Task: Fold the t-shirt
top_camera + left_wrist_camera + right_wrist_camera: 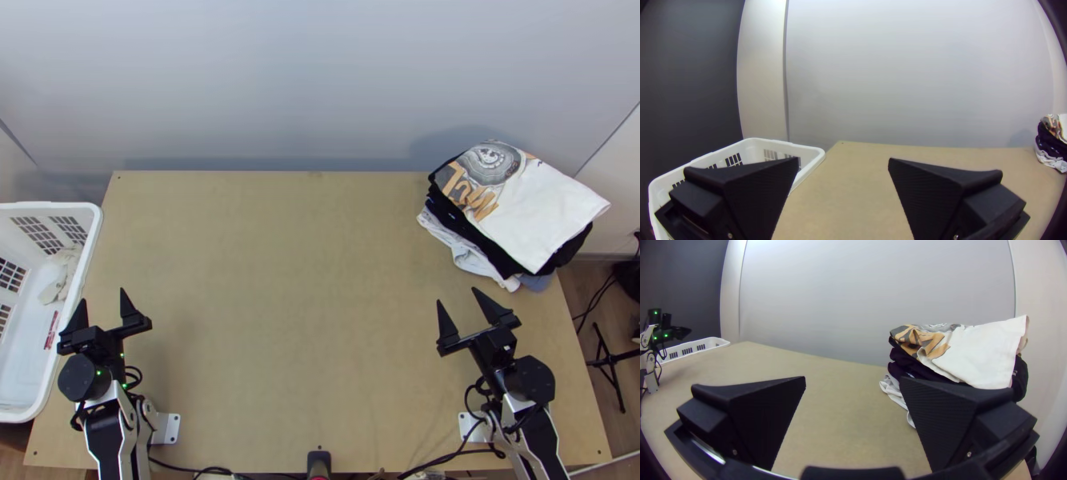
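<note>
Desk [272, 320], far right corner: stacked clothes [552, 208], presumably parked there to free folding room. My left end effector [102, 296] and right end effector [457, 296] stand open.

Can't see all of the white basket [48, 206] at 9 o'clock, chopped off by the top view's edge. Can't tell shirt from rag in the pale cloth [58, 280] inside (way too scrunched). Over at 2 o'clock, can't count layers in the stack of folded clothes [478, 242], partly buried under the white top piece [552, 208] and partly blocked by the right gripper [457, 295] in the right wrist view. Can't ID the dark thing [318, 460] at 6 o'clock, clipped at the bottom. Same for the black stand [610, 360] near 4, cropped too.
</note>
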Robot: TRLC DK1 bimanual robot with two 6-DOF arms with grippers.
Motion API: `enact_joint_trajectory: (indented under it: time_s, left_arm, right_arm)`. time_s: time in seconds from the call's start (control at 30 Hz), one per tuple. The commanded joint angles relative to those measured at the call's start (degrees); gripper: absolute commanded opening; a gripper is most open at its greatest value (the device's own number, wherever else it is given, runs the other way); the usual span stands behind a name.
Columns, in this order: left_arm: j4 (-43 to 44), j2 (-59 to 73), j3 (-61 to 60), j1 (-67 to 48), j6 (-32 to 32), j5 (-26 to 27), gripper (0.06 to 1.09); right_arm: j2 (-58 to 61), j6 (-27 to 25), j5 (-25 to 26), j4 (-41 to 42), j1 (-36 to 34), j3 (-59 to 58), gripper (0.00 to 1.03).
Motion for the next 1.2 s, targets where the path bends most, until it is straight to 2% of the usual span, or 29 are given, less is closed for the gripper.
enact_joint_trajectory:
  time_s: [0.0, 0.23, 0.33, 0.37, 0.47, 0.5, 0.6, 0.8, 0.93, 1.17]
  left_arm:
    - [0.01, 0.01, 0.10, 0.10, 0.02, -0.06, 1.04]
    - [-0.17, 0.01, 0.10, -1.04, -0.42, 0.82, 1.04]
    - [-0.25, 0.01, 0.10, -3.32, -9.39, 0.82, 1.04]
    - [-0.34, 0.01, 0.10, -4.38, -10.09, 0.82, 1.04]
    - [-0.43, 0.54, 0.10, -5.43, -9.83, 0.74, 1.04]
    - [0.10, -0.25, 0.10, -4.47, -7.80, 0.74, 1.04]
    - [-3.95, -0.16, 6.43, -4.03, -2.09, 0.65, 1.04]
    - [-9.22, 1.51, 20.40, 2.56, -1.04, 0.12, 1.04]
    - [-19.41, 14.07, 35.87, 3.97, -4.11, -0.14, 1.04]
    - [-26.27, 35.43, 52.48, 13.38, -6.05, 0.38, 1.04]
  right_arm:
    - [0.01, 0.02, 0.00, 0.01, 0.02, 0.01, 0.98]
    - [0.01, 0.02, 0.00, 0.01, 0.02, 0.01, 0.98]
    - [0.01, 0.02, 0.00, 0.01, 0.02, 0.01, 0.98]
    - [-0.08, 0.02, 0.00, 0.01, 0.02, 0.01, 0.98]
    - [0.01, 0.02, 0.00, 0.01, 0.02, 0.01, 0.98]
    - [0.01, 0.02, 0.00, 0.01, 0.02, 0.01, 0.98]
    - [-0.08, 0.02, 0.00, 0.01, 0.02, 0.01, 0.98]
    - [0.01, 0.02, 0.00, 0.01, 0.02, 0.01, 0.98]
    - [0.01, 0.02, 0.00, 0.01, 0.02, 0.01, 0.98]
    - [0.01, 0.02, 0.00, 0.01, 0.02, 0.01, 0.98]
